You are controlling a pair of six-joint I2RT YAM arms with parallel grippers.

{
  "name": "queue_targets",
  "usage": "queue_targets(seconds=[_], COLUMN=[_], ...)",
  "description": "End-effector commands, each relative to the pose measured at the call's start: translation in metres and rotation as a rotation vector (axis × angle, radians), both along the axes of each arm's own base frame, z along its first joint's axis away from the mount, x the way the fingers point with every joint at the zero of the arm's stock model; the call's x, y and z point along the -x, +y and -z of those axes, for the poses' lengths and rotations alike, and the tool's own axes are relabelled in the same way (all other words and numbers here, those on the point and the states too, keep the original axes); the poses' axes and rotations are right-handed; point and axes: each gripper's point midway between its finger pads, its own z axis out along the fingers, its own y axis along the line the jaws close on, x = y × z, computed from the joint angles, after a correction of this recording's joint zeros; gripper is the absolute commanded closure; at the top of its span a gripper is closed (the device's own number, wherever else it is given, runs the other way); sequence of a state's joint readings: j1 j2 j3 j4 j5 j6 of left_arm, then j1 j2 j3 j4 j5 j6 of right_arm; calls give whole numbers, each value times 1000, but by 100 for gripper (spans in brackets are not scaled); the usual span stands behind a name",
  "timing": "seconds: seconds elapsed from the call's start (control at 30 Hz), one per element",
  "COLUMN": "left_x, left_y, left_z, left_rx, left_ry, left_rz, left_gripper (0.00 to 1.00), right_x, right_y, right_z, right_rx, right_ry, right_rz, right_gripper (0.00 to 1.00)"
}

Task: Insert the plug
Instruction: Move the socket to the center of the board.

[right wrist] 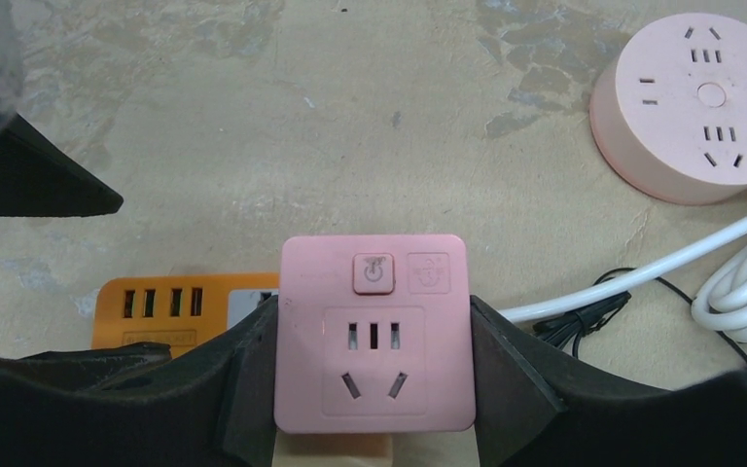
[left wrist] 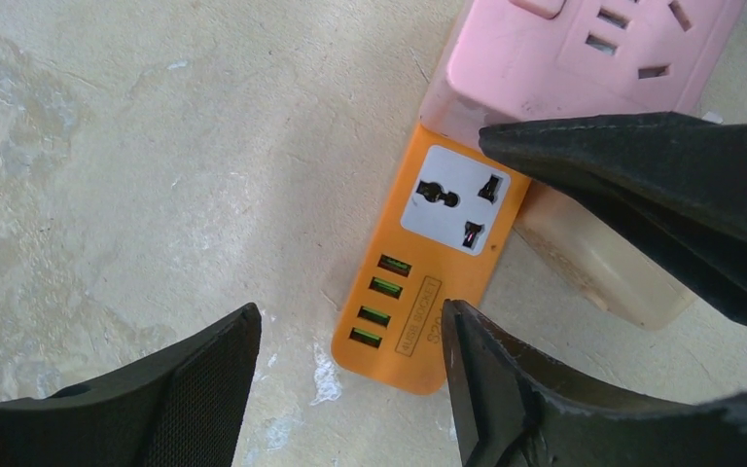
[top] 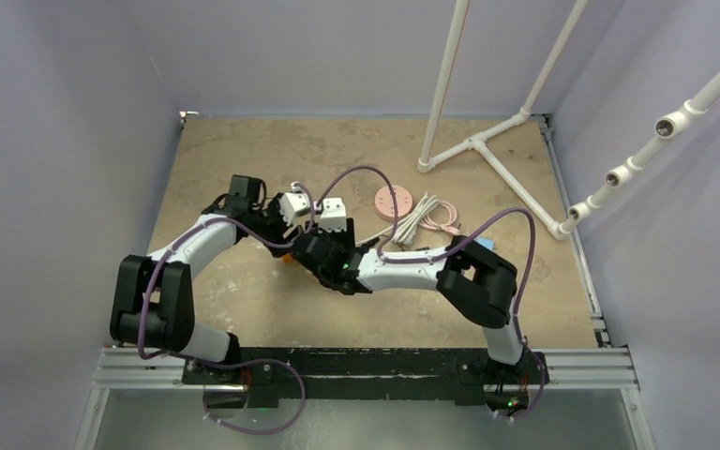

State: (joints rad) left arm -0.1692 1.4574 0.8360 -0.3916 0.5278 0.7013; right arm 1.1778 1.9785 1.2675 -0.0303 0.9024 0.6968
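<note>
Right gripper (right wrist: 373, 336) is clamped on 1 pink square plug adapter (right wrist: 373, 292), its 2 black fingers pressed against the smooth plastic sides. Left gripper (left wrist: 350, 321) has its jaws apart over 1 orange power strip (left wrist: 447, 277), which lies flat on the mottled beige table (left wrist: 107, 146). The strip has 1 white-faced socket (left wrist: 452, 199) and 4 USB ports (left wrist: 379, 302). The adapter is at the strip's socket end. Well apart lie 1 round pink socket hub (right wrist: 710, 97) and 1 looped white cable (right wrist: 739, 282).

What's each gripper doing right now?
Left gripper: open, over the orange power strip, holding nothing.
Right gripper: closed on the pink socket adapter.
</note>
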Motion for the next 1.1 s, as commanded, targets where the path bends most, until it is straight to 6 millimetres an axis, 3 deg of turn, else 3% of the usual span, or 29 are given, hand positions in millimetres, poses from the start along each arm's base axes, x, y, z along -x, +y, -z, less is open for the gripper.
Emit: queue_targets(seconds=[0.0, 0.1, 0.2, 0.37, 0.53, 0.67, 0.83, 0.97, 1.07], left_x=[10, 19, 23, 24, 17, 15, 4, -5, -6], left_y=[-4, 1, 8, 23, 42, 54, 68, 85, 101], left_z=[-5, 0, 6, 17, 25, 27, 25, 25, 26], left_rx=[0, -32, -68, -118, -177, -233, -302, -358, -382], left_ry=[-27, -25, -29, -34, -41, -63, -103, -129, -126], left_rz=[85, 119, 138, 145, 132, 131, 109, 93, 78], left_gripper=[34, 35, 36, 40, 44, 45, 50, 55, 56], right_x=[85, 84, 83, 86, 65, 34, -1, -18, -35], right_y=[-25, -3, 12, 11, 2, -24, -77, -120, -163], right_z=[113, 100, 89, 70, 30, -6, -48, -63, -63], right_rx=[305, 238, 187, 160, 98, 37, -29, -46, -78], right_ry=[435, 450, 452, 464, 429, 402, 346, 316, 305], right_rz=[-217, -228, -227, -232, -201, -153, -62, 23, 128], right_gripper=[93, 77, 56, 34, 18, 11, 9, 9, 12])
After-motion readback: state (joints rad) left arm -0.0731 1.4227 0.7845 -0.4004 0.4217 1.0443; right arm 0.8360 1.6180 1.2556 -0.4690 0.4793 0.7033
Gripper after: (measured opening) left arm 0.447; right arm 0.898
